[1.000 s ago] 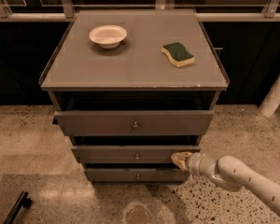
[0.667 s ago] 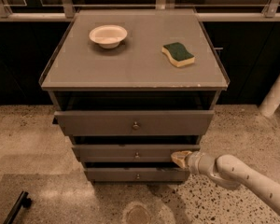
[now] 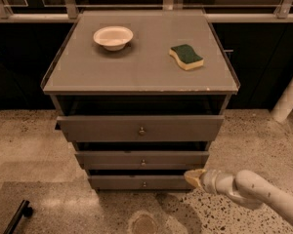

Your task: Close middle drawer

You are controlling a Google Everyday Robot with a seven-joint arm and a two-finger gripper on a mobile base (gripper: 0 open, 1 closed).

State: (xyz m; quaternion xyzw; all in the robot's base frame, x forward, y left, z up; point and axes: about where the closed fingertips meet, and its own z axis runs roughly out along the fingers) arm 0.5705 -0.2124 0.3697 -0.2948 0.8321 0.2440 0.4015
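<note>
Nearest, the end effector (image 3: 195, 178) sits low at the right on a pale arm (image 3: 263, 191), over the speckled stone floor (image 3: 29, 145), its tip by the right end of the drawer fronts; released or clenched, I cannot tell; the middle drawer (image 3: 112, 158) stands slightly out of the bench (image 3: 136, 72), beneath a top drawer (image 3: 102, 128) pulled further; it looks a stiff, light, shallow box, likely to slide under a flat push beside its knob (image 3: 143, 162); on the bench top lie a bowl (image 3: 113, 36) and a sponge (image 3: 186, 56); dark cabinets (image 3: 263, 67) stand behind.
</note>
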